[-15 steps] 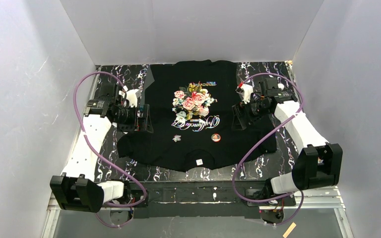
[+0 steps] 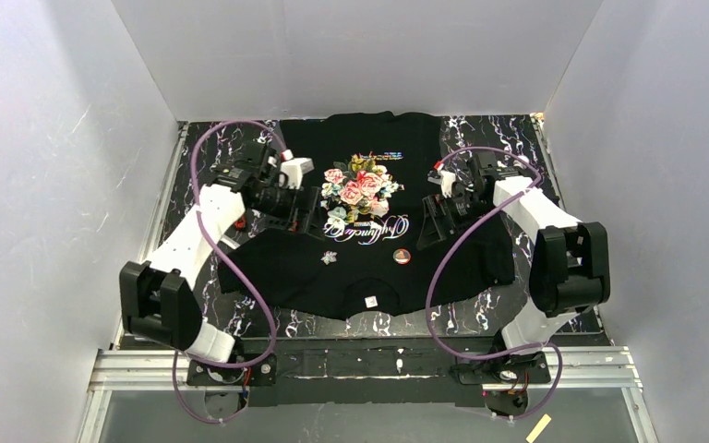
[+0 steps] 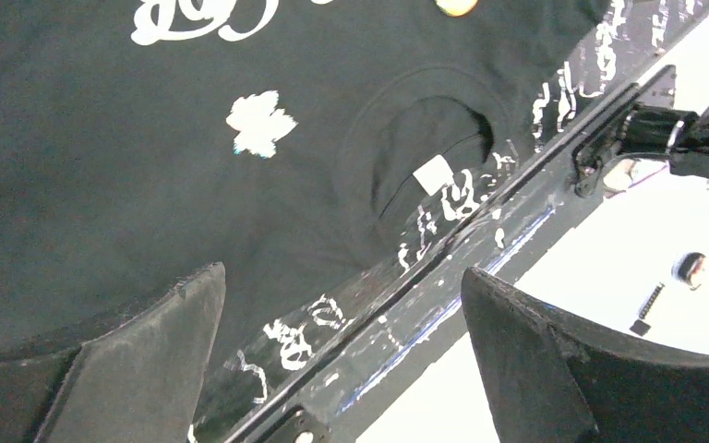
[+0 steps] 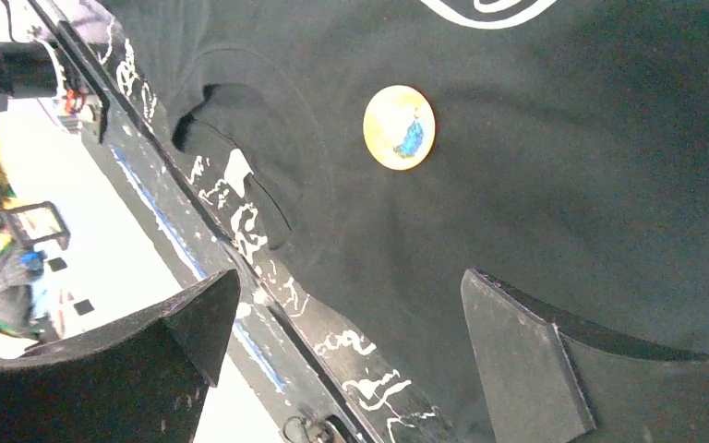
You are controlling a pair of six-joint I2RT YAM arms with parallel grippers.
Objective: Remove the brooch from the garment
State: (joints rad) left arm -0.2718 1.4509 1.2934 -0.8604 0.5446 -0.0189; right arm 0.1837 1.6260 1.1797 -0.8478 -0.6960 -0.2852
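White walls close in three sides of the black, white-veined marbled surface (image 2: 494, 129), and the large black T-shirt with a pink rose bouquet and white cursive lettering (image 2: 282, 268) lies flat across it, its neck opening and small white neck label (image 2: 369, 300) turned toward the arm bases. The small silvery-white leaf-shaped brooch (image 2: 330, 257) sits on the fabric between the lettering and the neckline, on the left arm's side. A round orange-gold badge (image 2: 402, 257) is pinned well apart from it, on the right arm's side. Both arms reach over the shirt. The left hand (image 3: 340, 277) hangs with its fingers spread wide and nothing between them, and the brooch lies ahead of it, not yet touched. The right hand (image 4: 351, 274) is just as wide and empty, looking down on the badge. From where I stand, the first risk is a mix-up, since each hand faces a different pin and the badge could be taken instead. The brooch also looks thin and flat, so the fingers may slide off it or nip cloth along with it. If its pin is fastened behind the cloth, a straight pull would likely drag the whole shirt up or tear it unless the other hand holds the fabric down.
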